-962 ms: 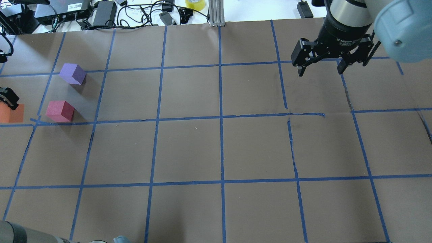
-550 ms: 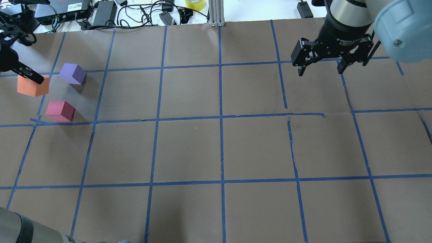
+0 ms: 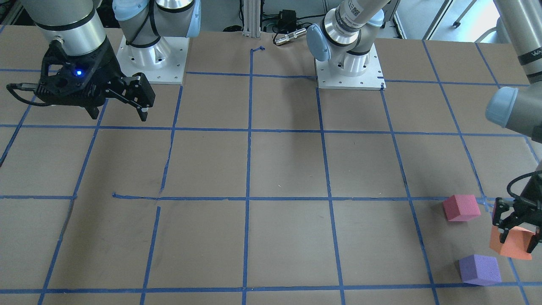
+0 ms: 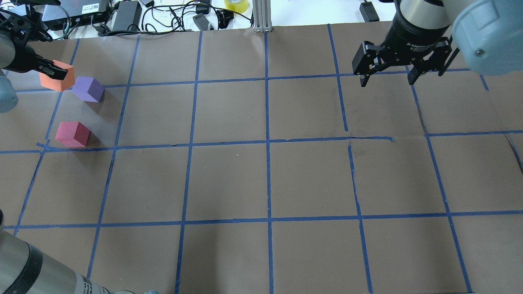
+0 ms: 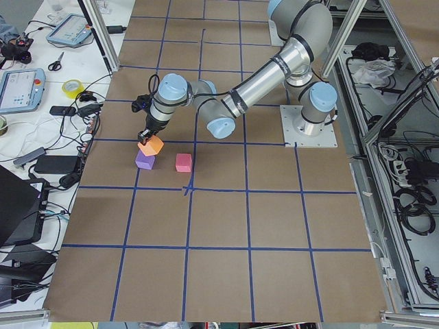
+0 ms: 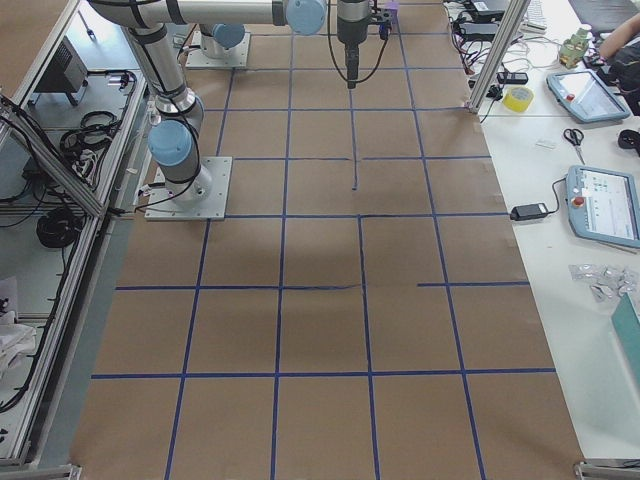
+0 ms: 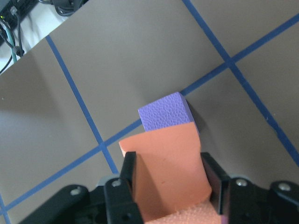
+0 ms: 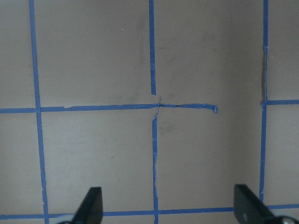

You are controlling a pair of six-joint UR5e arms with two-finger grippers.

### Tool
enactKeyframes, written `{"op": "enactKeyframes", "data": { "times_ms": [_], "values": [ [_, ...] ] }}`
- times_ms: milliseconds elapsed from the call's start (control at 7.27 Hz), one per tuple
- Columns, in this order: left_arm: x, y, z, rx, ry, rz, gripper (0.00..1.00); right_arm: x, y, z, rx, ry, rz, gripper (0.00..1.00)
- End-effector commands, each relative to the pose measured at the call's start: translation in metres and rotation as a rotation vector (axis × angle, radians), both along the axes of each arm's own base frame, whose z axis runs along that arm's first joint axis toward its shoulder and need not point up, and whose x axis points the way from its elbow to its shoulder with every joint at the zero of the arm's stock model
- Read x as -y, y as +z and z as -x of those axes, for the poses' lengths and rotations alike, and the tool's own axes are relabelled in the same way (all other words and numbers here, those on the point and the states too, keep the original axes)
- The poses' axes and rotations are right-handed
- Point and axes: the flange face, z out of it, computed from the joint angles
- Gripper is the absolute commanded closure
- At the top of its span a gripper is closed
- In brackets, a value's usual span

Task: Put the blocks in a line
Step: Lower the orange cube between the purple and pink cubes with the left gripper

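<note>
Where legible, "2F Adaptive" on right tool (image 4: pixel 386 82)

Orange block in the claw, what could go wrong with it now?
The soft orange foam cube hangs in the left gripper, right by the purple foam cube. Coming down, it may bump that cube aside. It may also land out of line with the pinkish-red foam cube.

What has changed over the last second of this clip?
The left gripper, shut on the orange block, carried it away from the robot, from level with the pinkish-red block to right beside the purple block. Both those blocks stayed put; the right gripper stayed open, barely shifting.
</note>
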Motion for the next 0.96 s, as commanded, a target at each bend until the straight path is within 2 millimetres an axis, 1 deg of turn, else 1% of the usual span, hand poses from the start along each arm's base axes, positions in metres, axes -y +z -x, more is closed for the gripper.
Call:
{"op": "enactKeyframes", "data": {
  "times_ms": [0, 138, 275, 412, 550, 688, 825],
  "values": [
    [0.001, -0.025, -0.018, -0.092, 0.072, 0.004, 1.00, 0.002, -0.003, 0.000, -0.001, 0.008, -0.007, 0.00],
    [0.000, -0.033, -0.022, -0.122, 0.124, 0.005, 1.00, 0.002, -0.008, 0.000, -0.001, 0.007, -0.022, 0.00],
    [-0.004, -0.041, -0.033, -0.149, 0.136, 0.007, 1.00, 0.003, -0.009, 0.000, -0.001, 0.005, -0.016, 0.00],
    [-0.004, -0.046, -0.037, -0.167, 0.161, 0.004, 1.00, 0.002, -0.009, 0.000, 0.001, 0.004, -0.018, 0.00],
    [-0.004, -0.057, -0.037, -0.192, 0.193, -0.012, 1.00, 0.002, -0.010, 0.001, 0.000, 0.000, -0.019, 0.00],
    [-0.005, -0.055, -0.038, -0.187, 0.194, -0.003, 1.00, -0.001, -0.007, 0.001, 0.000, -0.007, -0.025, 0.00],
    [-0.010, -0.061, -0.038, -0.190, 0.189, -0.013, 1.00, -0.003, -0.004, 0.001, 0.003, -0.007, -0.019, 0.00]
  ]
}}
